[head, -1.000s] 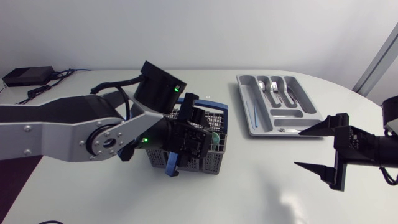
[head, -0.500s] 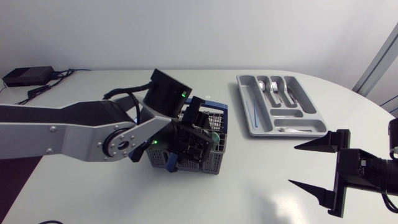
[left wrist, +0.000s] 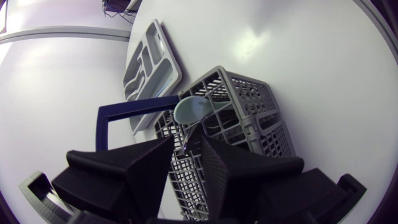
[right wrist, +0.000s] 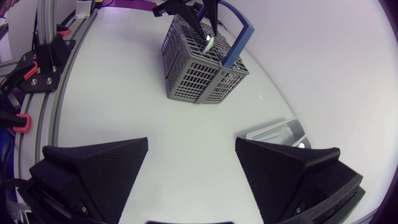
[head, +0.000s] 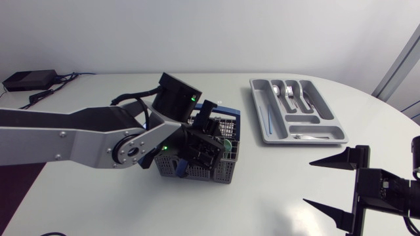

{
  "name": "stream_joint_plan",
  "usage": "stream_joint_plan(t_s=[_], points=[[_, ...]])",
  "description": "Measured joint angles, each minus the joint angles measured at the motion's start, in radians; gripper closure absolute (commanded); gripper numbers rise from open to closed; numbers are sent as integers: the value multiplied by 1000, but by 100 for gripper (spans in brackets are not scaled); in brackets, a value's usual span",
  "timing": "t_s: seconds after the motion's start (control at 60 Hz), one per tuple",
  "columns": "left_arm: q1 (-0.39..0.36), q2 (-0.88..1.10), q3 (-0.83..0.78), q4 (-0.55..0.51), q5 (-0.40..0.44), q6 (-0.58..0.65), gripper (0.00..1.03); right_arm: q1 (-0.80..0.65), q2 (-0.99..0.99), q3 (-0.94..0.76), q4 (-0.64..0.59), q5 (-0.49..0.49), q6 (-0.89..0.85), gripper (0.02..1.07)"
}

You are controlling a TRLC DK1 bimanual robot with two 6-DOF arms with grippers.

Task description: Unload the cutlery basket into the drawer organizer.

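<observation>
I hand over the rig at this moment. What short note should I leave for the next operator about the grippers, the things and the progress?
Left gripper: open, down in the basket, with a metal piece of cutlery between its jaws; it does not look gripped.
Right gripper: open and empty, at the near right, apart from the organizer.
Done: the organizer holds several metal pieces and a blue piece.
Left: shut on the metal piece, lift it and carry it to the organizer. What else is in the basket cannot be seen well, so check it.
</observation>
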Motion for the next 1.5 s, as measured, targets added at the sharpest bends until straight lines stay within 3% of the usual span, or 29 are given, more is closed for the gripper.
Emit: stream_joint_plan(t_s=[0.1,0.433,0.833,1.5], points=[[0,10,0,3,0,1,63,0,-11,-5,-5,-2,0,6],[0,35,0,43,0,3,96,5,-30,-19,-7,-2,0,6],[2,18,1,46,-3,3,96,18,-58,-27,-22,-3,4,6],[11,-285,-7,-70,-15,3,96,125,-282,-62,-74,10,150,6]])
